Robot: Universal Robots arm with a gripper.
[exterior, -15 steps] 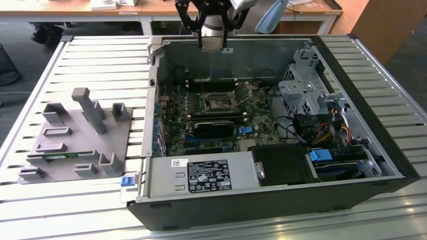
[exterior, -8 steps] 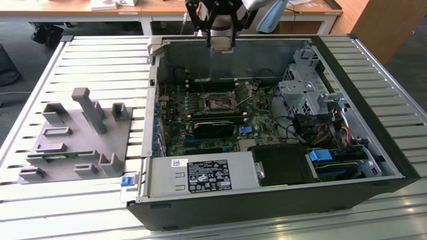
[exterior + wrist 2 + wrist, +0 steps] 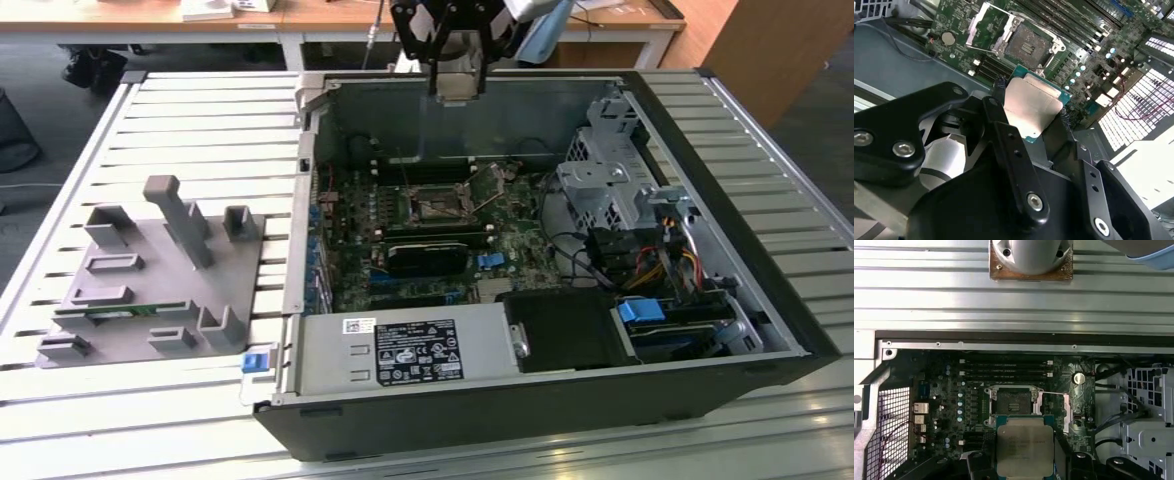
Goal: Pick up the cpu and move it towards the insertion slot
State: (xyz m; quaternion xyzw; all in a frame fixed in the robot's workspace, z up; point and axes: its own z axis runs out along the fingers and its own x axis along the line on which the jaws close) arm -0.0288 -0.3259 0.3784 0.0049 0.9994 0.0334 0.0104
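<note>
- Black two-fingered gripper (image 3: 1036, 107) is clamped on the flat square silvery cpu (image 3: 1033, 106), fingers (image 3: 999, 87) pinching opposite edges.
- Light, rigid, likely fragile underneath: edge hold suits it.
- Silvery-framed square insertion slot (image 3: 1028, 46) lies open just beyond the fingertips.

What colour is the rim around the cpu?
Green, framing the cpu's silvery top; clearest in the second wrist view.

A robotics lab or workshop. An opened computer case (image 3: 534, 260) lies on a slatted metal table (image 3: 200, 130). Wooden desks (image 3: 320, 15) stand at twelve o'clock.
</note>
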